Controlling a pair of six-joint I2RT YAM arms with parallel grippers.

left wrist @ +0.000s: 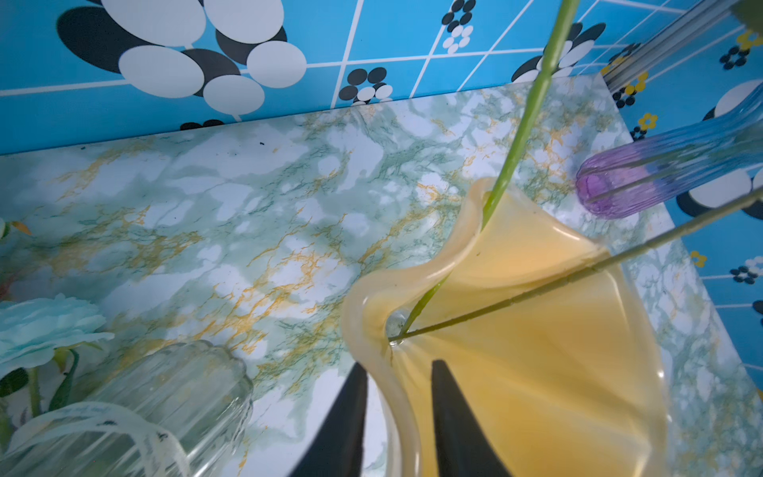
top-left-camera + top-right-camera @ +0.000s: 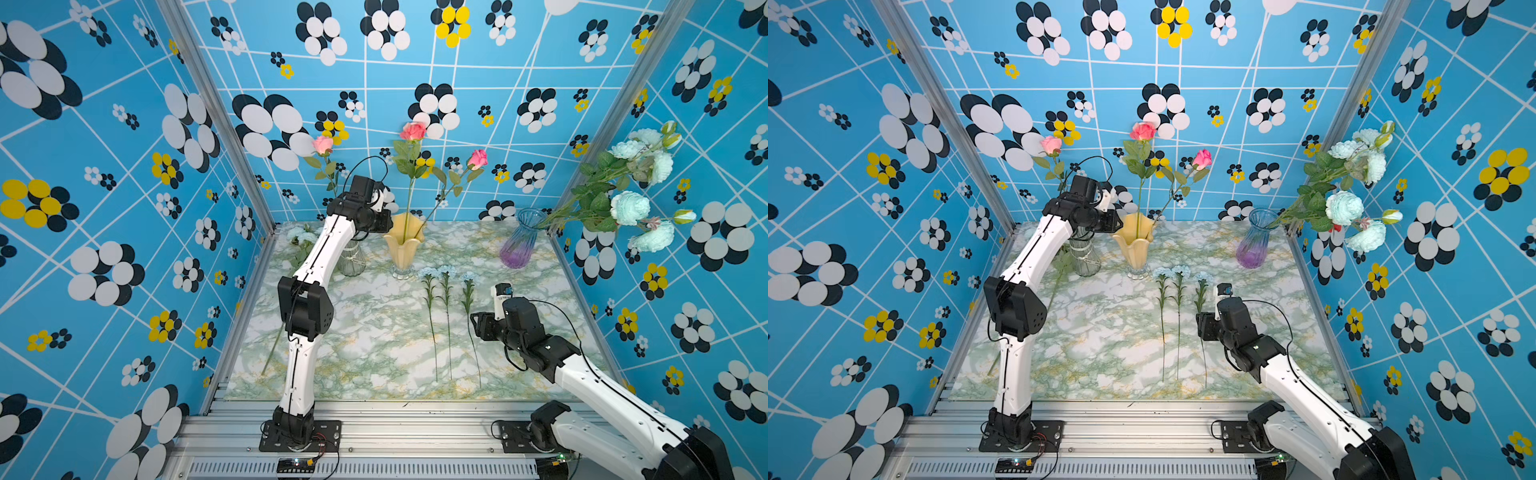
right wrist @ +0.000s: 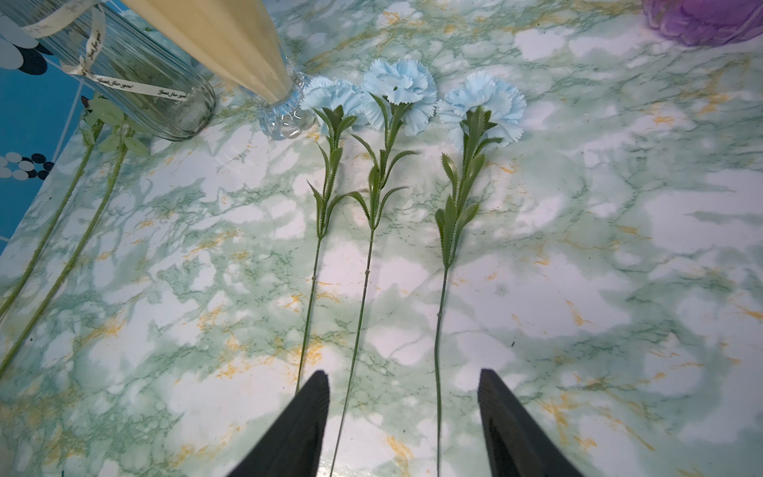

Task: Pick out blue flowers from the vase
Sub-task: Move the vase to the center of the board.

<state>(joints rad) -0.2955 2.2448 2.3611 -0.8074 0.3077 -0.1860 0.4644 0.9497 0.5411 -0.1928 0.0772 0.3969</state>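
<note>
left pincer (image 1: pixel 398 365) parted, empty, at yellow vase (image 1: pixel 536 351) | right pincer (image 3: pixel 404 373) released above three blue carnations (image 3: pixel 398 88) on worktop (image 3: pixel 619 247) | blue peony spray (image 2: pixel 629 208) in purple vase (image 2: pixel 517 245): pinch stems near mouth, draw along their tilt

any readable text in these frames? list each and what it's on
"Just for you": printed repeatedly on the cream ribbon tied round the clear glass vase.
Small dark print on the white label at the right wrist: too small to read.
No other text is visible.
</note>
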